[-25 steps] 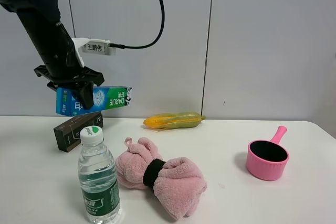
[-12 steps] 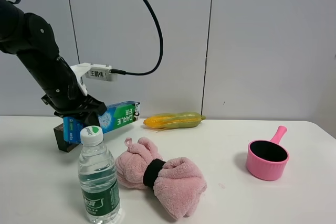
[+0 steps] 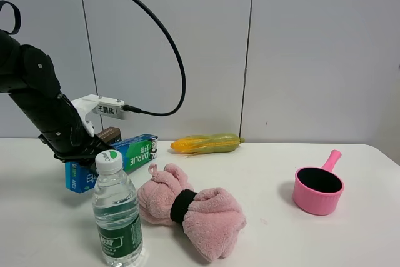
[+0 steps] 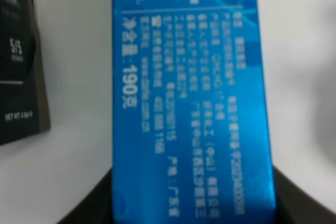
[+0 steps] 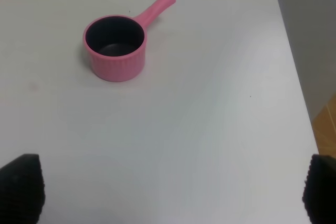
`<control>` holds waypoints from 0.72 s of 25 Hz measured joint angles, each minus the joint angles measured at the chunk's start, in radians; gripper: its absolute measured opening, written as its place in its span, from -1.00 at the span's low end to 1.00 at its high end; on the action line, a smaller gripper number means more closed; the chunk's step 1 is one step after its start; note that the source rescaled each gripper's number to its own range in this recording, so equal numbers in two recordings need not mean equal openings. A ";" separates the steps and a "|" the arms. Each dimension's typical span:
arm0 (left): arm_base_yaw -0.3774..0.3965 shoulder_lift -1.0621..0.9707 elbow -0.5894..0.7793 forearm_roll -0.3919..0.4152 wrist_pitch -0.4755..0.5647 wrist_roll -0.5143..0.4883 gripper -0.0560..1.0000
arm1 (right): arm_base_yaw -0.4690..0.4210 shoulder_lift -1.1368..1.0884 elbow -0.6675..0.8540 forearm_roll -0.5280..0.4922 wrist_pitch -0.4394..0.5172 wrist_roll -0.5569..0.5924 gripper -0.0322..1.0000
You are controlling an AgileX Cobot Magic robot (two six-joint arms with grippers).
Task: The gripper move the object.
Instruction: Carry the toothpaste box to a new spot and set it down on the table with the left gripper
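toothpaste box (image 3: 135, 152), gripped in left hand (image 3: 82, 156)

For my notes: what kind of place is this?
Probably a robot lab bench: plain white table against grey wall panels, holding unrelated props, a yellow-green corn cob and a pink plastic pot.

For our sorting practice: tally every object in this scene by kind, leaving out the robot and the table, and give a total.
boxes: 2 (toothpaste box, dark brown box)
water bottle: 1
corn cob: 1
pink towel bundle: 1
pink saucepan: 1
Total: 6
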 joint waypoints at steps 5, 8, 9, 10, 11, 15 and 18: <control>0.000 0.000 0.000 -0.001 -0.076 0.000 -0.89 | 0.000 0.000 0.000 0.000 0.000 0.000 1.00; -0.004 0.000 0.001 -0.003 -0.112 0.000 -0.89 | 0.000 0.000 0.000 0.000 0.000 0.000 1.00; -0.006 0.002 0.001 -0.005 -0.123 0.000 -0.89 | 0.000 0.000 0.000 0.000 0.000 0.000 1.00; -0.009 0.007 0.001 -0.008 -0.133 0.001 -0.89 | 0.000 0.000 0.000 0.000 0.000 0.000 1.00; -0.014 0.014 0.001 -0.015 -0.142 0.001 -0.89 | 0.000 0.000 0.000 0.000 0.000 0.000 1.00; -0.038 0.050 0.003 -0.023 -0.173 0.001 -0.89 | 0.000 0.000 0.000 0.000 0.000 0.000 1.00; -0.055 0.072 0.004 -0.026 -0.192 0.001 -0.89 | 0.000 0.000 0.000 0.000 0.000 0.000 1.00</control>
